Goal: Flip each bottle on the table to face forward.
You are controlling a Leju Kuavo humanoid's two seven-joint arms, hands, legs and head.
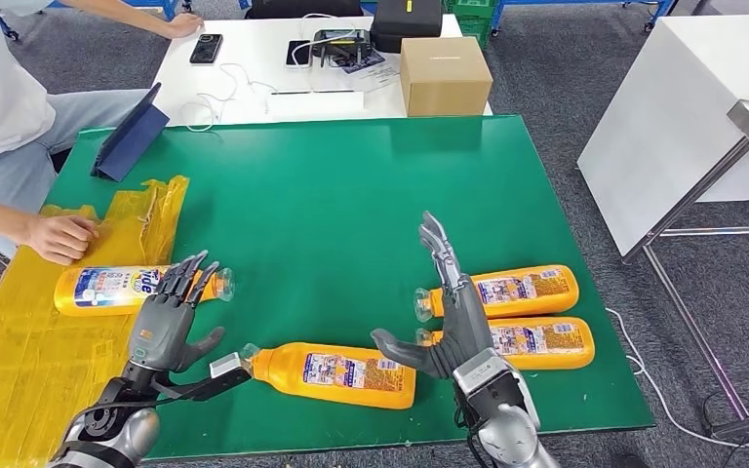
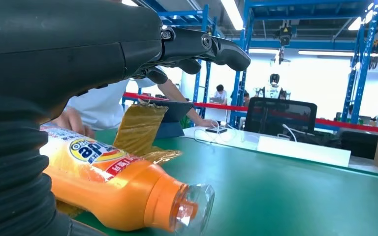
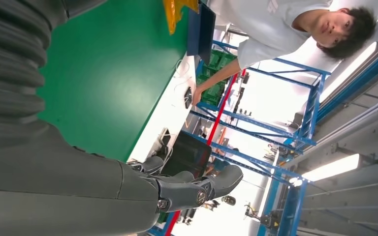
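- Nearest the robot, an orange bottle (image 1: 336, 373) lies on its side on the green bench (image 1: 332, 205), clear cap pointing toward the left hand, label up. It sits between the two hands — touching neither, as far as the head view shows.
- The left hand (image 1: 171, 312) hovers with fingers spread and nothing in them, fingertips over the neck of the left bottle (image 1: 122, 290).
- That left bottle rests on a yellow plastic sheet (image 1: 49, 331), cap toward the bench's middle; its blue and white label faces up. In the left wrist view its clear cap and orange neck (image 2: 162, 204) lie just under the hand.
- The right hand (image 1: 449, 312) stands edge-up, fingers extended and apart, thumb out — holding nothing.
- Just beside it on its outer side lie two more orange bottles, side by side: the nearer one (image 1: 522, 343) and the farther one (image 1: 512, 290), caps toward the hand, back labels up.
- A person's hand (image 1: 59, 237) rests on the yellow sheet beyond the left bottle.
- Farther back stand a dark tablet (image 1: 132, 132) and a cardboard box (image 1: 444, 75).
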